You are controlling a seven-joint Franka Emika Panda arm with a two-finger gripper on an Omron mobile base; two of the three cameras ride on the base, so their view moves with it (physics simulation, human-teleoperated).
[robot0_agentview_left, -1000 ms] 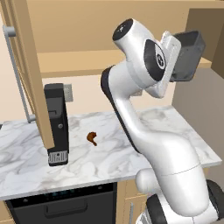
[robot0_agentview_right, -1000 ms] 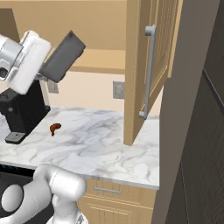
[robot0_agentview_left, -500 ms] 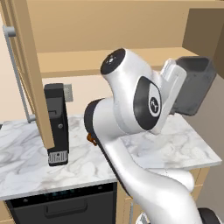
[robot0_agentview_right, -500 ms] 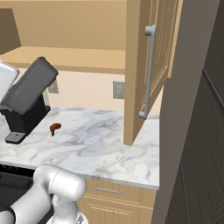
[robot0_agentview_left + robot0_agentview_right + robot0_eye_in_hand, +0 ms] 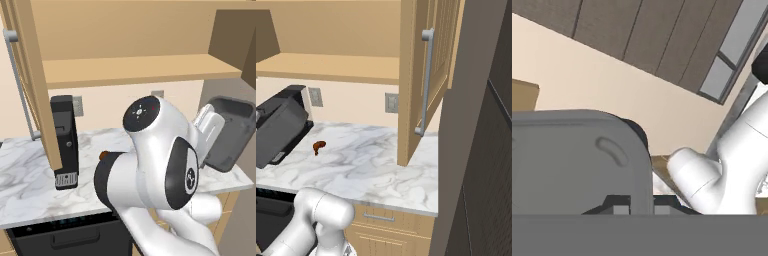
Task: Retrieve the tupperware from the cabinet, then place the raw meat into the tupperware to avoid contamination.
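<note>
In the left base view, the white arm bends low over the marble desk (image 5: 30, 175). Its hand (image 5: 209, 131) is at the right and is closed on the rim of the grey tupperware (image 5: 231, 131). The tupperware is held in the air, tilted, with its open side turned toward the camera, above the right end of the desk. The cabinet (image 5: 125, 60) is open above, and its wooden shelf (image 5: 135, 70) is bare. The left door (image 5: 35, 80) stands open with its grey bar handle (image 5: 20, 85) on the outside. A tall black appliance (image 5: 65, 142) stands on the desk just beside this door.

In the right base view, the tupperware (image 5: 278, 132) is at the left edge, tilted, in front of the black appliance (image 5: 293, 95). The raw meat (image 5: 319, 146) lies on the desk (image 5: 371, 165), near the tupperware but apart from it. The right cabinet door (image 5: 428, 75) is open, and its handle (image 5: 425, 82) is upright.

In the hand view, the grey tupperware (image 5: 572, 160) is very close. A dark fingertip (image 5: 614, 205) stands at its lower edge, so the hand holds it by the rim.
</note>
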